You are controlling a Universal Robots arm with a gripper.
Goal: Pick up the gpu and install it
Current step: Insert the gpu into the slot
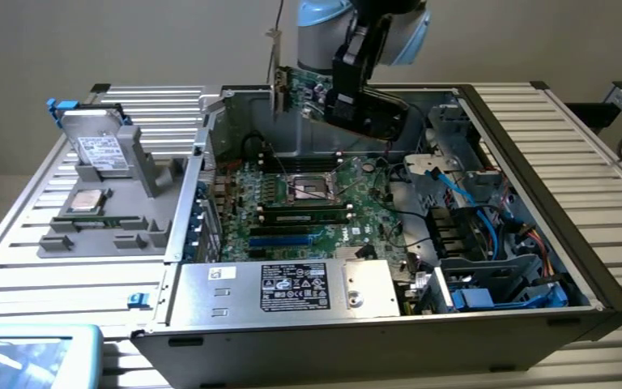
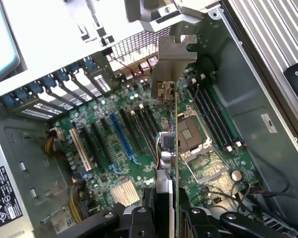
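Observation:
The gpu (image 1: 302, 91) hangs in the air over the far end of the open computer case (image 1: 570, 243). Its silver end bracket (image 1: 276, 69) points toward the exterior view's left. My gripper (image 1: 338, 101) is shut on the card's end. In the wrist view the gpu (image 2: 168, 144) appears edge-on, with its bracket (image 2: 175, 57) farthest from me. My gripper (image 2: 166, 220) clamps it between two black fingers (image 2: 139, 223). Well below the card lies the green motherboard (image 2: 114, 163) with its row of expansion slots, among them a blue slot (image 2: 121, 141). The card touches nothing.
A grey fixture (image 1: 100, 235) at the exterior view's left holds a silver drive (image 1: 104, 150), a processor chip (image 1: 87, 200) and a memory stick (image 1: 95, 219). The power supply (image 1: 289, 288) sits at the case's near end. Cables and a drive cage (image 1: 495, 267) crowd the right.

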